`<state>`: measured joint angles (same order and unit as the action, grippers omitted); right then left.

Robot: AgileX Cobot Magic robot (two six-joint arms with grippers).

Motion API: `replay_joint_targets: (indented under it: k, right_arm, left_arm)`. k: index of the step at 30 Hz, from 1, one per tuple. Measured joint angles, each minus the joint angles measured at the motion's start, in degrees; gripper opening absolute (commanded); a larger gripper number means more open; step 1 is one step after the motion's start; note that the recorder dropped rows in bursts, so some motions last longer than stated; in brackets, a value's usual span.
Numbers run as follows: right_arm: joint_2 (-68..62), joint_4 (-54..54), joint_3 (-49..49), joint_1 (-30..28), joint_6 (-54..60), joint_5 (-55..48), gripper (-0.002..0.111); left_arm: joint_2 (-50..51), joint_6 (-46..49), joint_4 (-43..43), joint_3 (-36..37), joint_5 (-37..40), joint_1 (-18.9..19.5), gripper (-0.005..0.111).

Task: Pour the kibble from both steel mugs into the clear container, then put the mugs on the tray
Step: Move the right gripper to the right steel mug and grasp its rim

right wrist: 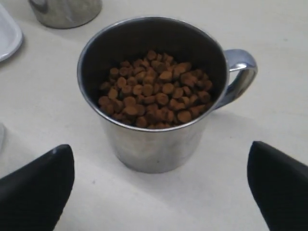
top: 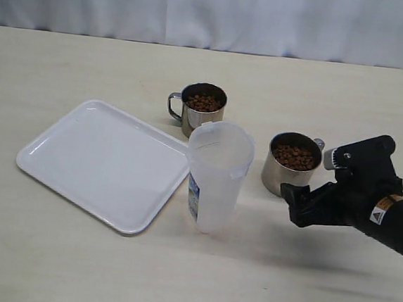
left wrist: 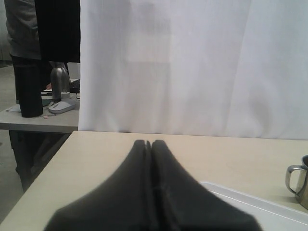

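Right gripper (top: 294,205) first: my two black fingers stand wide apart with nothing between them, hanging low over the pale table (top: 51,251). Straight ahead of the fingertips, just beyond them and not touching, stands one of the steel mugs (top: 292,166). It is upright and holds a heap of brown kibble (right wrist: 154,91) that comes well short of its rim. Its loop handle is turned away from the clear container (top: 217,177). That container stands upright off to one side of this gripper, near the mug but apart from it, with its blue label low on the wall. I cannot tell whether anything lies inside it.

Past the container, farther from my right gripper, is the second steel mug (top: 204,109). It is also upright, with kibble in it, and its handle points towards the tray's side. The white tray (top: 105,160) lies flat beyond the container, with its near corner just beside the container's base.

My left gripper (left wrist: 149,143) has its fingers pressed together on nothing. It points along the table towards a white curtain (left wrist: 192,67). A corner of the tray lies below and ahead of it to one side, and a mug handle shows at the edge of its wrist view.
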<state>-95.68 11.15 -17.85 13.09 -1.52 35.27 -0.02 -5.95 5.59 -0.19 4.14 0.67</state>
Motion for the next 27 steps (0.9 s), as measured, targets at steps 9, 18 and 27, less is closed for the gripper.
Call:
replay_joint_targets:
  k: [9,18,27]
  right_arm:
    - [-6.3,11.7,-4.5,-3.2,-3.3,4.2,0.11]
    - [-13.9,13.3,-11.7,-3.2,-4.0,5.4,0.105]
    - [-19.2,14.8,-13.9,-4.1,-4.0,10.5,0.1]
  left_arm:
    - [0.0,0.0,0.0,0.0,0.0,0.0,0.0]
    - [0.0,0.0,0.0,0.0,0.0,0.0,0.0]
    - [0.0,0.0,0.0,0.0,0.0,0.0,0.0]
